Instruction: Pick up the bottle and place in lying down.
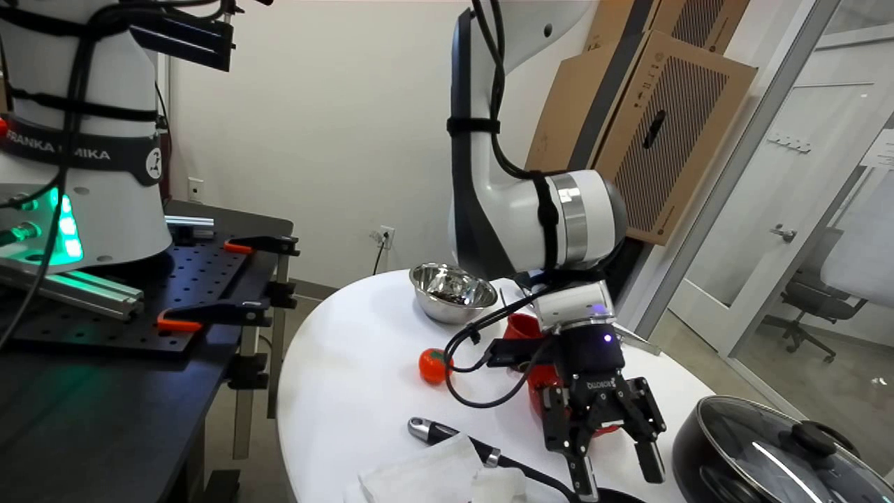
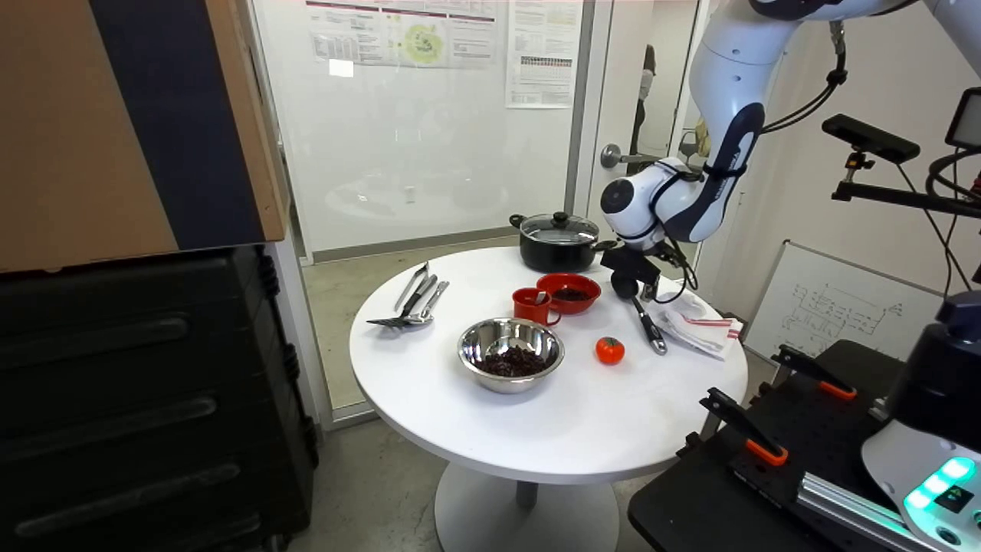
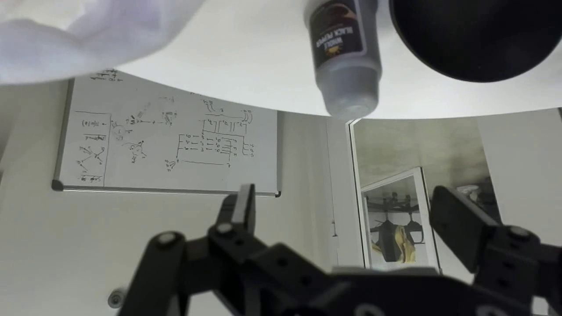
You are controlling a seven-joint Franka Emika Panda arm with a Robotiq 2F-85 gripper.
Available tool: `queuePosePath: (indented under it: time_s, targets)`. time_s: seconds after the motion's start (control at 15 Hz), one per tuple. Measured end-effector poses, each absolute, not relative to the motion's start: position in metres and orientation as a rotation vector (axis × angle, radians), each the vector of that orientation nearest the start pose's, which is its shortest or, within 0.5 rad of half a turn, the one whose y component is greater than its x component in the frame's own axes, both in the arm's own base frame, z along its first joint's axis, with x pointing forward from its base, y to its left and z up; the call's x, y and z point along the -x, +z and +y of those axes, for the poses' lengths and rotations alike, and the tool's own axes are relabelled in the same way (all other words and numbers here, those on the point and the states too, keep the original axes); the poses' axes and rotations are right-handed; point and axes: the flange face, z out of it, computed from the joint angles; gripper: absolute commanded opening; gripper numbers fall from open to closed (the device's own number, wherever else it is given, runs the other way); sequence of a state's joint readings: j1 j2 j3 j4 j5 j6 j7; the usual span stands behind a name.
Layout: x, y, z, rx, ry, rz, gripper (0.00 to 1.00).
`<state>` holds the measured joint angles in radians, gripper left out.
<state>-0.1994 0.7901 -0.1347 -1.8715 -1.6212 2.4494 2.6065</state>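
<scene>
One dark-labelled plastic pepper bottle [image 3: 346, 55] shows in my wrist view, long axis upright, grey cap [image 3: 350, 90] pointing up, between a pale cloth [image 3: 88, 50] and a round black object [image 3: 478, 35]. My black two-fingered tool [image 1: 621, 482] gapes wide, apart from it. I count on the white tabletop [image 2: 582, 429] one glass-lidded black pot [image 2: 553, 254] far, three long-handled utensils [image 2: 418, 297] left, one steel bowl [image 2: 506, 385] near, one red bowl [image 2: 579, 307], one red mug [image 2: 529, 309], one red tomato [image 2: 610, 350].

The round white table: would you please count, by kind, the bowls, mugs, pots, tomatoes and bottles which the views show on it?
Steel bowl and red bowl: 2 bowls
Mug: 1
Pot: 1
Tomato: 1
Bottle: 1
Total: 6
</scene>
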Motion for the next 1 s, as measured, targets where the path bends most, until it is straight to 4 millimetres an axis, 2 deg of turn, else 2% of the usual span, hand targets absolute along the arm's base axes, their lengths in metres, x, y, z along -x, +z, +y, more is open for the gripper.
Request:
queuePosePath:
  time_s: [0.2,0.4,1.0]
  targets:
    - [-0.577,0.082,-0.193,-1.825,0.996,-1.59,1.0]
    - [-0.577,0.079,-0.193,-1.814,0.994,-1.579,1.0]
    - [-0.558,0.046,-0.201,-1.788,0.929,-1.555,1.0]
